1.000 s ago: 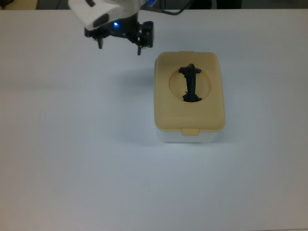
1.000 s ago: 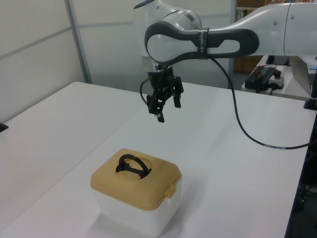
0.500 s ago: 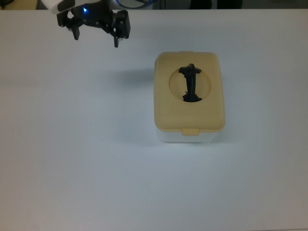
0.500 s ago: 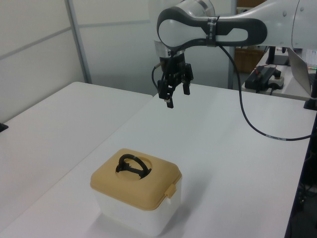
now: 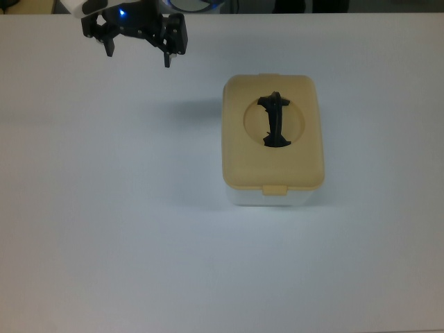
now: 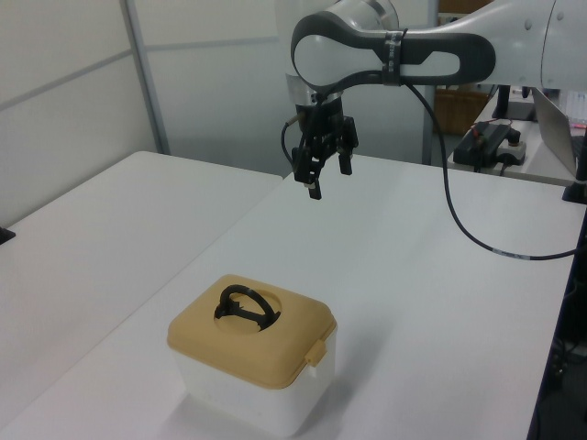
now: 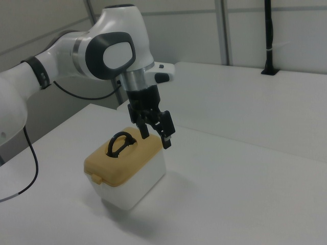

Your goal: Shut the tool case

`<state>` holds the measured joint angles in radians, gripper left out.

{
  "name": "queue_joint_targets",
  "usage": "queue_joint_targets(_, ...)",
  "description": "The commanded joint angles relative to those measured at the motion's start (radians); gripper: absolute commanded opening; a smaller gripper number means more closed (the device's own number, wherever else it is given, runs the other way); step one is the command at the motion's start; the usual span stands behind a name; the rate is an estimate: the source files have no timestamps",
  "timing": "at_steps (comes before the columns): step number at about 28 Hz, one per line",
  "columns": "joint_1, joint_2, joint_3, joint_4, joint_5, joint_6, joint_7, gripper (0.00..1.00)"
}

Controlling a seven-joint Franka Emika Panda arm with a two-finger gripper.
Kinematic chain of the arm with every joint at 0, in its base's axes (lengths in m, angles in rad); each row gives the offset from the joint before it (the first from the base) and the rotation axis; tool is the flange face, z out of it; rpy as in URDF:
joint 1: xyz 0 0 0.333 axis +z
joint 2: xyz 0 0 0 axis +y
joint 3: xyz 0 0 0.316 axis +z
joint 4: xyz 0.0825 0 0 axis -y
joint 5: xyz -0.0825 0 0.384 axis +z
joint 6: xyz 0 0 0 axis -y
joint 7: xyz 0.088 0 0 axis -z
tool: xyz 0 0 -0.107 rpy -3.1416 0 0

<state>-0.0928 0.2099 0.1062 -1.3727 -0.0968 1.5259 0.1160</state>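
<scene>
Up in the upper left of the top view hangs the gripper (image 5: 137, 47), well apart from the tool case (image 5: 272, 139) and clear of the white surface (image 5: 104, 229); fingers (image 5: 168, 58) spread open, pointing down, holding nothing. Reaches in from the upper right of the left view, the white arm (image 6: 431, 57) bent at a rounded joint with the gripper (image 6: 318, 176) dangling below it, a black cable (image 6: 459, 215) looping down behind. Sits right of centre in the top view, the tool case, tan lid (image 5: 272, 132) lying flat on the white tub (image 5: 270, 198), black handle (image 5: 275, 119) in the round recess, front tab (image 5: 275, 189) toward the lower edge of the frame. Compared with half a second ago, barely shifted at all: same place at the top edge of the top view, same spread of fingers. Compared with a full second ago, moved away from the lid's upper left corner toward the upper left of the frame and higher in the left view. Unmoved throughout, the case, lid on in every frame. Shows only in the left view how high the gripper hangs above the surface; shows in the right view the gripper (image 7: 155, 135) overlapping the far edge of the tool case (image 7: 126, 167), an apparent closeness contradicted by the other two views. Shows only in the top view the blue light (image 5: 122, 12) on the gripper body.
</scene>
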Motion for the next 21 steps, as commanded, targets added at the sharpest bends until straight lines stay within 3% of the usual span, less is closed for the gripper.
queue_joint_targets(1,-0.01,-0.014,0.001,-0.008,-0.008,-0.02,-0.022,1.0)
queue_joint_targets(21,-0.01,-0.004,0.003,-0.011,-0.008,-0.013,-0.016,1.0)
